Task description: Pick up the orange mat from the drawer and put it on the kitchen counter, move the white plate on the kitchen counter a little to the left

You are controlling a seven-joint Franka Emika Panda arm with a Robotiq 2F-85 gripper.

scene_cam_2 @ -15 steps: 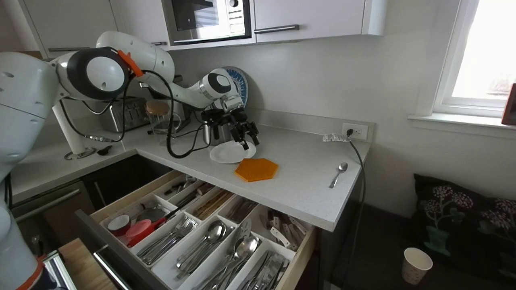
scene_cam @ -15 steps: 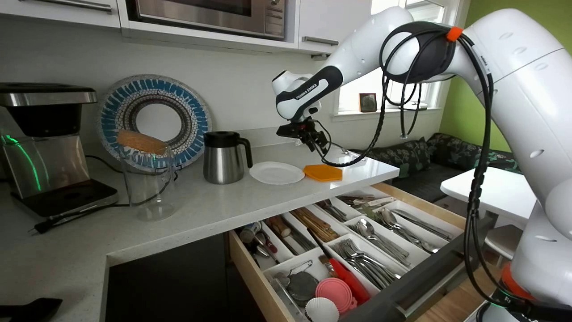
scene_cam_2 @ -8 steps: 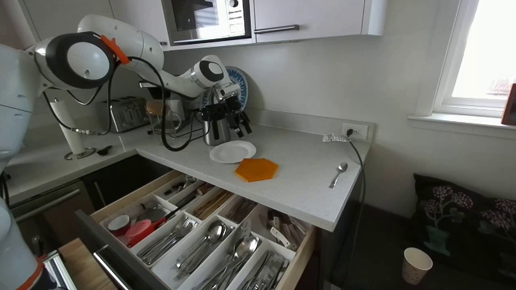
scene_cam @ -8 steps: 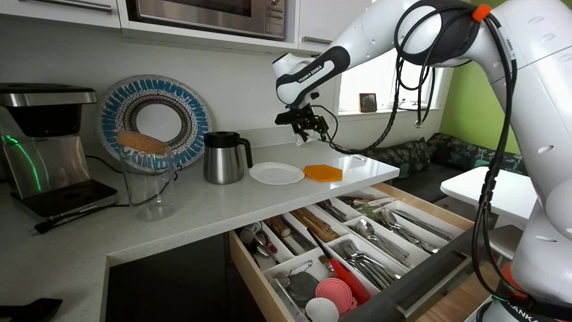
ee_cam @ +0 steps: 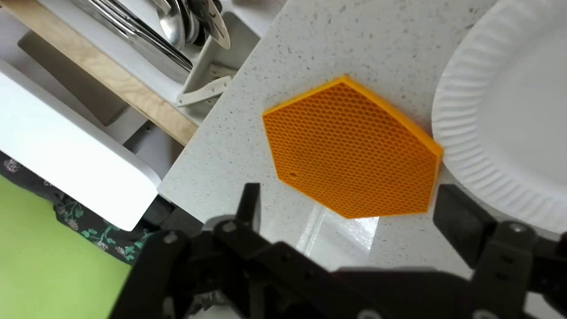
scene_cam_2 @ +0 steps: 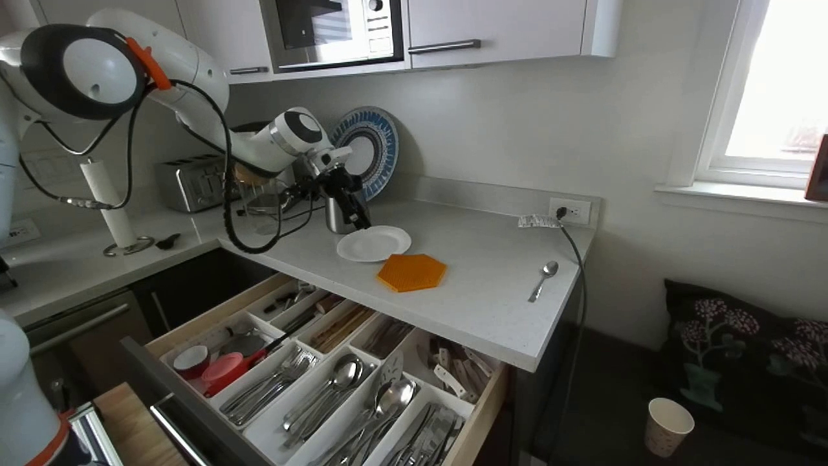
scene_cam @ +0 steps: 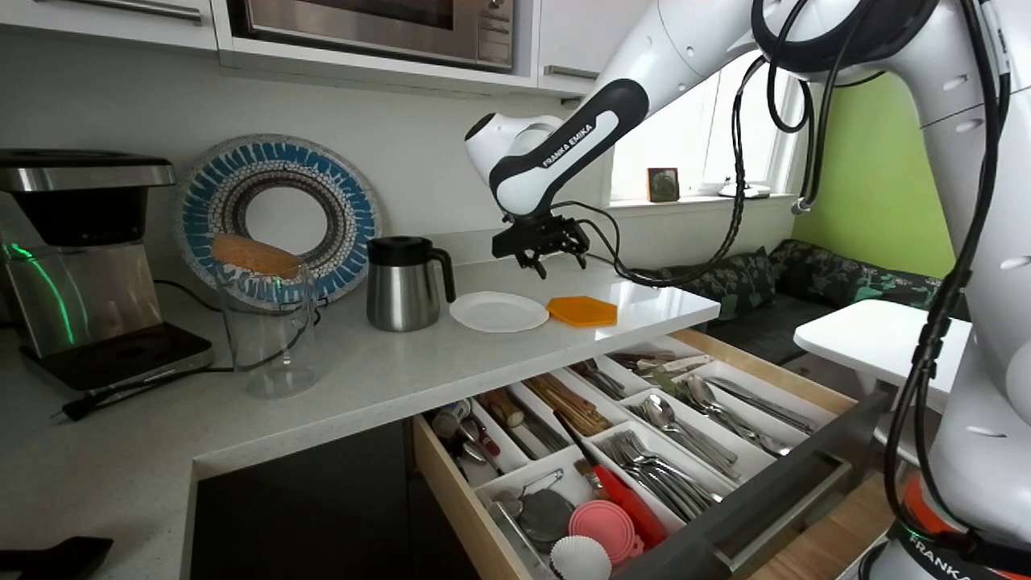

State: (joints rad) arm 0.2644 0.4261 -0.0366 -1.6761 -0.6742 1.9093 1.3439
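Open counter [scene_cam_2: 485,249] between mat [scene_cam_2: 412,273], spoon [scene_cam_2: 550,268]; jug [scene_cam: 404,290] beside plate [scene_cam: 498,312].

- You're in a kitchen; home or office, the views don't tell you.
- Above the counter [scene_cam_2: 485,259] you have a microwave [scene_cam_2: 333,32] and cupboards [scene_cam_2: 498,26].
- On it you see a coffee maker [scene_cam: 89,209], toaster [scene_cam_2: 197,184], jug [scene_cam: 405,290] and paper roll [scene_cam_2: 110,207].
- The open drawer [scene_cam_2: 490,398] shows you forks [scene_cam_2: 278,382] and spoons [scene_cam_2: 347,370], sorted apart.
- Past the counter's end you find cushions [scene_cam: 717,280] and a table [scene_cam: 878,338].
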